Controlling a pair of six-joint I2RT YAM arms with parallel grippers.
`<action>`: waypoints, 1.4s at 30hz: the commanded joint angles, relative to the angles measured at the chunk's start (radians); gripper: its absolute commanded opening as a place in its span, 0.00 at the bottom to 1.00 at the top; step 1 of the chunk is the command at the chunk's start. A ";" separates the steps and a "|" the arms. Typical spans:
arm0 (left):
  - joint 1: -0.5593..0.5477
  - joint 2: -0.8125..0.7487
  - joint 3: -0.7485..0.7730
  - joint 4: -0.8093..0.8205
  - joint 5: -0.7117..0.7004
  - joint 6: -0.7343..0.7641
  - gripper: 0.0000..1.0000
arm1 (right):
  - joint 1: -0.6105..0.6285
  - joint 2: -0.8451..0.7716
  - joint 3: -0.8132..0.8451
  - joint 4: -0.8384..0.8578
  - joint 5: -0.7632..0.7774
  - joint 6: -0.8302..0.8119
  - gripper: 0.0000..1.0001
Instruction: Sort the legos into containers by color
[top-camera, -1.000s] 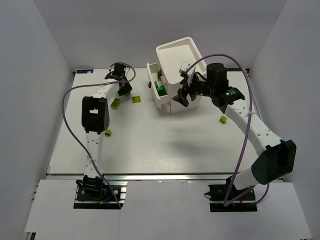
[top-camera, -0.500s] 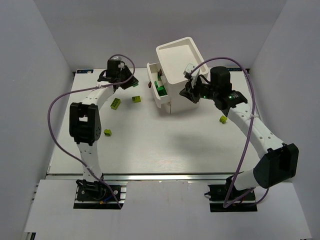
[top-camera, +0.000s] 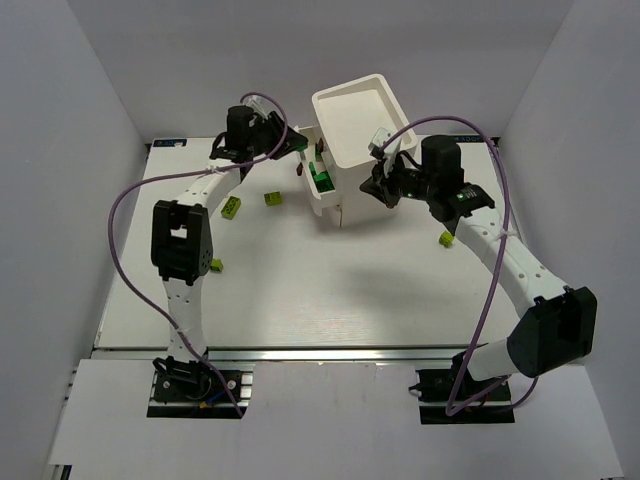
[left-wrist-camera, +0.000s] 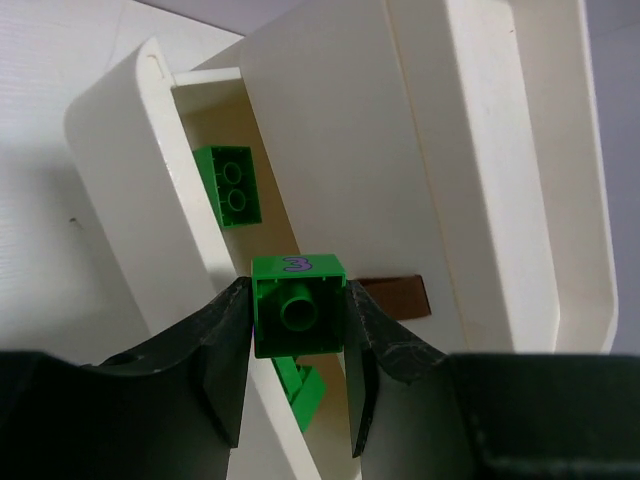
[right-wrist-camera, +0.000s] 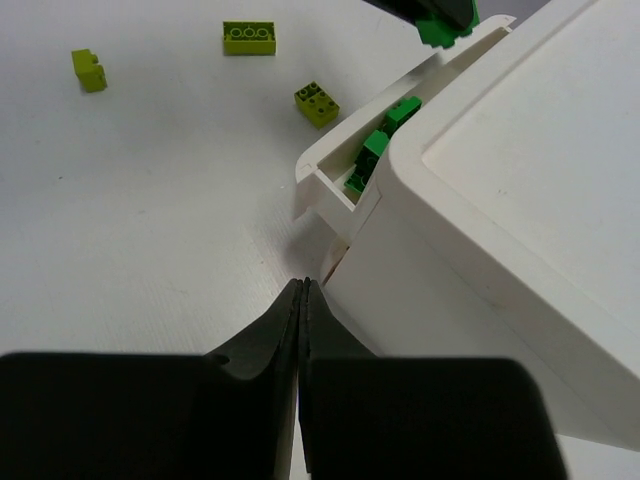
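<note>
Right now I read this as the drop-off step for one dark green piece. On the white table (top-camera: 330, 300), the tall white boxy plastic cabinet (top-camera: 355, 125) sits in the upper middle of the overhead frame. One shallow white drawer (left-wrist-camera: 120, 180) is pulled out from its left side.

The left gripper (left-wrist-camera: 297, 330) hangs directly over that open drawer. Its jaws are clamped on a small dark green studded brick (left-wrist-camera: 298, 305), which has a purple mark on its top edge. Beneath it in the drawer I can see another dark green brick (left-wrist-camera: 230, 185) and part of a third, so this looks like the green container. A dark brown knob (left-wrist-camera: 395, 295) shows just right of the held piece.

The right gripper (right-wrist-camera: 302, 290) sits high at the cabinet's right side with its jaws pressed together on nothing. I judge it is steadying the box, though I cannot tell whether it touches.

Three yellow-green bricks (top-camera: 231, 208) (top-camera: 272, 198) (top-camera: 215, 265) lie loose in the left half of the overhead frame, and a fourth (top-camera: 446, 238) lies at the right. I see no purple brick.

Next I would open the left jaws with the brick inside the drawer walls, clear of the narrow rim. Then I would lift away and go for a yellow-green piece.
</note>
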 joint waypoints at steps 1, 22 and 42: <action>-0.028 0.032 0.093 -0.007 0.039 -0.014 0.14 | -0.008 -0.041 -0.015 0.042 0.005 0.007 0.02; -0.016 -0.131 0.087 -0.213 -0.233 0.011 0.00 | -0.023 -0.064 -0.049 0.079 0.060 0.069 0.00; -0.035 0.082 0.210 -0.389 -0.187 0.028 0.00 | -0.065 -0.142 -0.106 0.172 0.182 0.163 0.00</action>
